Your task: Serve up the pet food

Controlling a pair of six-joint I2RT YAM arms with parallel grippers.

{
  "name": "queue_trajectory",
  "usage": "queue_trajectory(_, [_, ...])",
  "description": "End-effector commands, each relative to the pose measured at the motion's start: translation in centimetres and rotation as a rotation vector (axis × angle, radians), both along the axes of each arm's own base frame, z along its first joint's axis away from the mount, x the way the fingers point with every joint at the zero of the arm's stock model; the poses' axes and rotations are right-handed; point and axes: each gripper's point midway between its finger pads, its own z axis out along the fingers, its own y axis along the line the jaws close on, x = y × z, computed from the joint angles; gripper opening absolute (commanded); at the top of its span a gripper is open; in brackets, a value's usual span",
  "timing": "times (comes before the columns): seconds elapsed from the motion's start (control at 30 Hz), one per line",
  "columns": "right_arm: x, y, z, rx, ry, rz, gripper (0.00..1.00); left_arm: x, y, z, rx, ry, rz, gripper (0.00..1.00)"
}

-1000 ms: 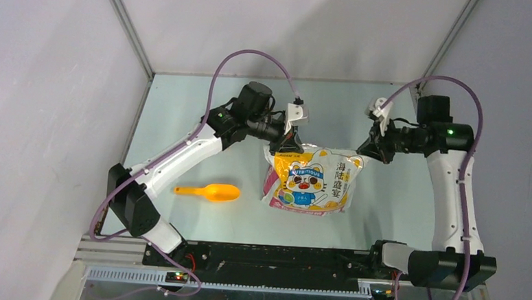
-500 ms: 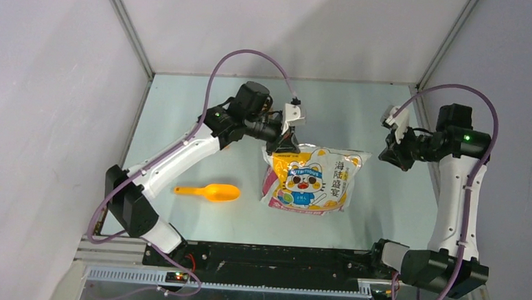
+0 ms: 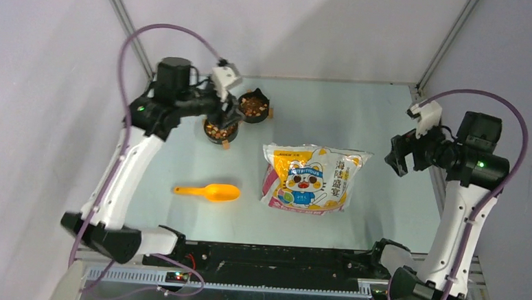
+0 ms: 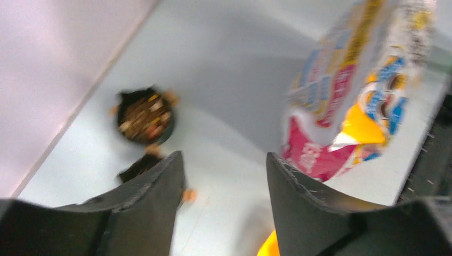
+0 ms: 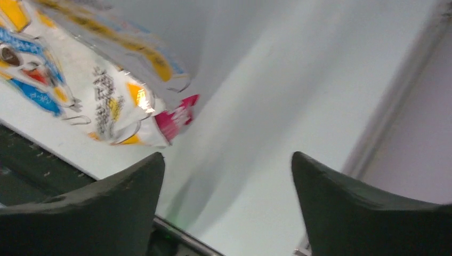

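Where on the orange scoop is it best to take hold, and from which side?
Grip the scoop by its thin handle, coming straight down from above. It lies flat on the table, handle pointing left and cup right, so closing across the handle's narrow width should probably hold best.

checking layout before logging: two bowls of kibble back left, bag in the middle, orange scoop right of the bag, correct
No: the orange scoop lies left of the bag, not right; the top external view shows it. The rest holds.
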Motion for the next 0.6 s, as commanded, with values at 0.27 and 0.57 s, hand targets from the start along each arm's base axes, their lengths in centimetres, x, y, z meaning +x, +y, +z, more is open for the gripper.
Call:
queue_trajectory(0.27, [-0.4, -3.3, 12.0, 0.180, -0.490, -0.575, 1.00, -4.2, 18.0, 3.7, 0.036, -0.152, 0.918, 0.99])
queue_trajectory(0.57, [-2.4, -4.5, 10.6, 0.161, -0.470, -0.696, 1.00, -7.6, 20.2, 4.6, -0.200, -0.094, 1.073, 1.00])
